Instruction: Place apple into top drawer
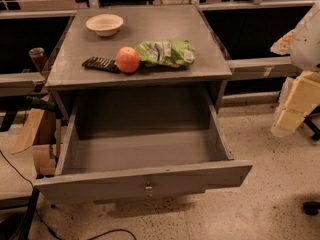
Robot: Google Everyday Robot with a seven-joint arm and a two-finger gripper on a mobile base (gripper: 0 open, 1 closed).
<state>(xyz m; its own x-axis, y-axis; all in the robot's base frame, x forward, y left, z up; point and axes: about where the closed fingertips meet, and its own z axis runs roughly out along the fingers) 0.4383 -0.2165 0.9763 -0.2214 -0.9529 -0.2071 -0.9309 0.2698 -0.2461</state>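
Observation:
The apple (pixel 128 59) is orange-red and sits on the grey cabinet top (pixel 150 29) near its front edge. It lies between a dark striped bar wrapper (pixel 100 64) on its left and a green snack bag (pixel 167 52) on its right. The top drawer (pixel 145 178) is pulled out below it, with a keyhole (pixel 148 186) at the middle of its front panel; nothing lies inside. My gripper (pixel 290 118) hangs at the right edge of the view, beside the cabinet and well away from the apple, holding nothing that I can see.
A cream bowl (pixel 104 24) stands at the back left of the cabinet top. Cardboard boxes (pixel 37 134) and cables (pixel 30 204) lie on the floor at the left. Dark shelving runs behind the cabinet. Speckled floor (pixel 270 204) spreads at the front right.

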